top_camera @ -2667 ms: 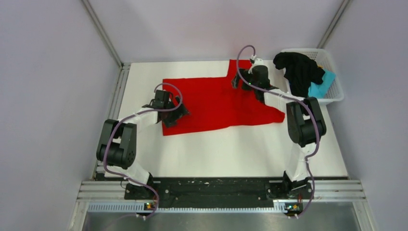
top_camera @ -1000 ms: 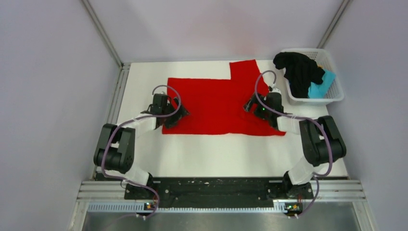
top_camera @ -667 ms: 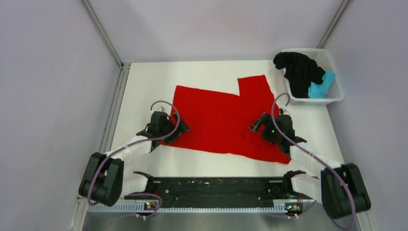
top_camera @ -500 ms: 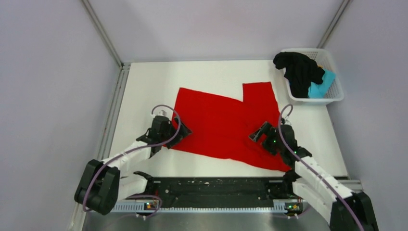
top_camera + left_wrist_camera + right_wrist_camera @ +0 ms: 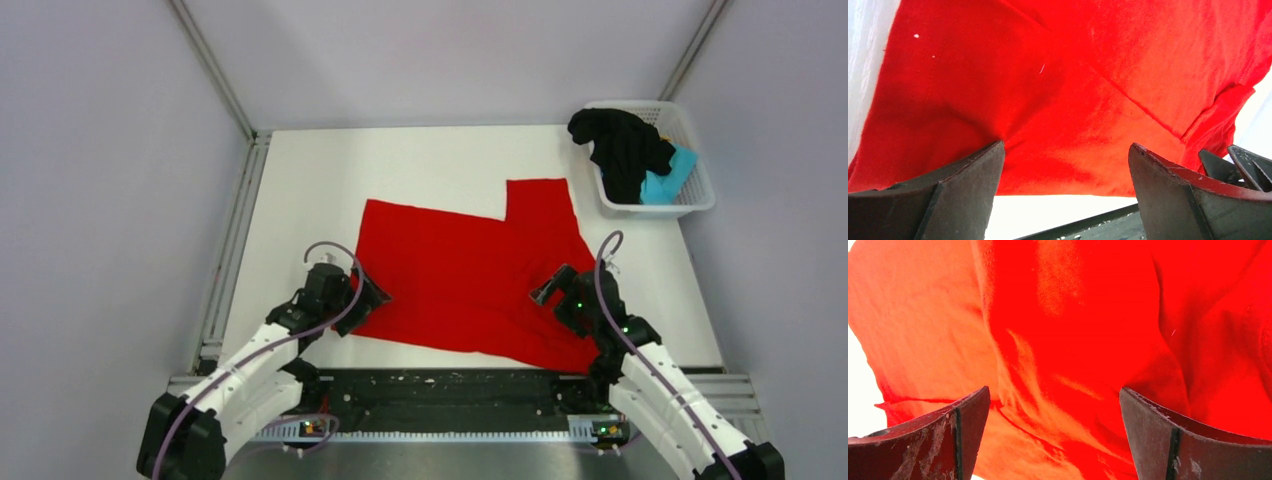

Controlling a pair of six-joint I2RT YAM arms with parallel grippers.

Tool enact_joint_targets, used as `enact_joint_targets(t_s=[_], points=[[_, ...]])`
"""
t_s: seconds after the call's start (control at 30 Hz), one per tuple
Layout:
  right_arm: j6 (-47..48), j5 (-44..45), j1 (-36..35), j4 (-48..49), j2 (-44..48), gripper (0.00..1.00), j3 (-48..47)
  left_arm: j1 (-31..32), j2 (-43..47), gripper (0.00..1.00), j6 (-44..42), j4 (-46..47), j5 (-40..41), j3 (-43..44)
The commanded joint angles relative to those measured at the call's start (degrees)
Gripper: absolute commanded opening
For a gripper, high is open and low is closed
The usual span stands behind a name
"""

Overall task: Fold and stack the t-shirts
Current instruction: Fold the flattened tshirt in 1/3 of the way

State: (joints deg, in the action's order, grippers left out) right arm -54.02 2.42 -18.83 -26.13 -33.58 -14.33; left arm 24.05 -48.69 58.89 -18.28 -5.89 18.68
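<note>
The red t-shirt (image 5: 470,275) lies spread flat on the white table, its near hem close to the front edge. It fills the left wrist view (image 5: 1073,90) and the right wrist view (image 5: 1088,320). My left gripper (image 5: 362,296) sits at the shirt's near left corner, its jaws wide open over the hem with nothing between them (image 5: 1065,167). My right gripper (image 5: 552,291) is over the shirt's near right part, open and empty above wrinkled cloth (image 5: 1053,410). The black t-shirt (image 5: 620,150) and the light blue t-shirt (image 5: 665,185) hang in the basket.
The white lattice basket (image 5: 695,205) stands at the far right of the table (image 5: 400,165). The black base rail (image 5: 450,385) runs along the near edge, just beyond the shirt's hem. Metal frame posts rise at the back corners.
Both arms have drawn back toward the near edge and the red t-shirt has slid with them, away from the far side. It now lies closer to the front rail.
</note>
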Motion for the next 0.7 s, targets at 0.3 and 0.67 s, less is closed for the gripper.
enact_joint_targets(t_s=[0.3, 0.67], points=[[7.5, 6.4, -0.5, -0.3, -3.7, 0.99, -10.9, 0.2, 5.7, 0.99, -0.4, -9.0, 2.6, 0.1], [9.9, 5.8, 1.4, 18.8, -28.9, 0.99, -14.2, 0.2, -5.4, 0.99, -1.7, -10.5, -1.8, -0.1]])
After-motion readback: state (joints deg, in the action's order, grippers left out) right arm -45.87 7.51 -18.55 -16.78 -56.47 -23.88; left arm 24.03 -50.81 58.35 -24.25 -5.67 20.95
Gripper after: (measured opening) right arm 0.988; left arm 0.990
